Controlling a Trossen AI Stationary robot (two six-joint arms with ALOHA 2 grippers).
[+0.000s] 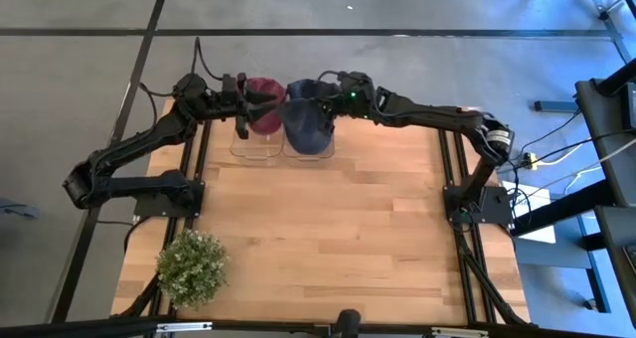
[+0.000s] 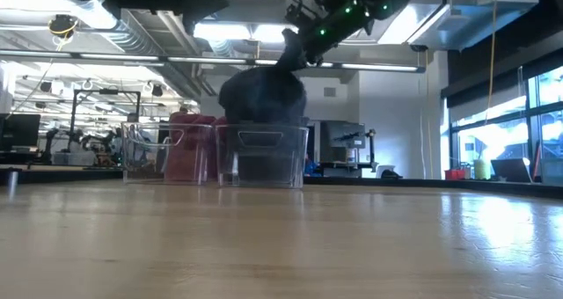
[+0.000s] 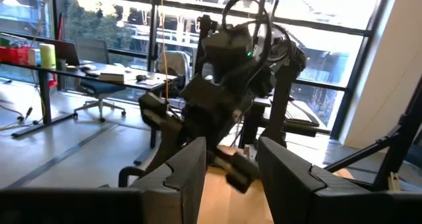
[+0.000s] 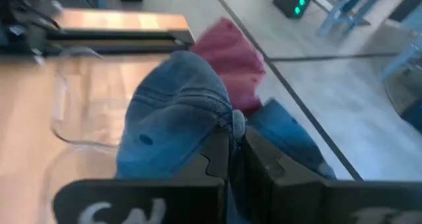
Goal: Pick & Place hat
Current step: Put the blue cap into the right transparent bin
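Note:
A blue denim hat hangs from my right gripper over the right of two clear bins at the table's far edge. In the low view the hat is a dark dome, its lower edge about level with the bin's rim. A red hat sits in the left clear bin. My left gripper is open above the red hat. The left wrist view shows nothing between the left gripper's fingers. My right gripper is shut on the blue hat's crown, right by its top button, pinched between the two fingers. The fingers come from above, slanting in from the table's right. The hat hangs below them with its dome bulging out over the bin.
A potted green plant stands at the table's near left corner. The wooden tabletop stretches between the bins and the near edge. Both arms reach in over the far edge, close together above the bins.

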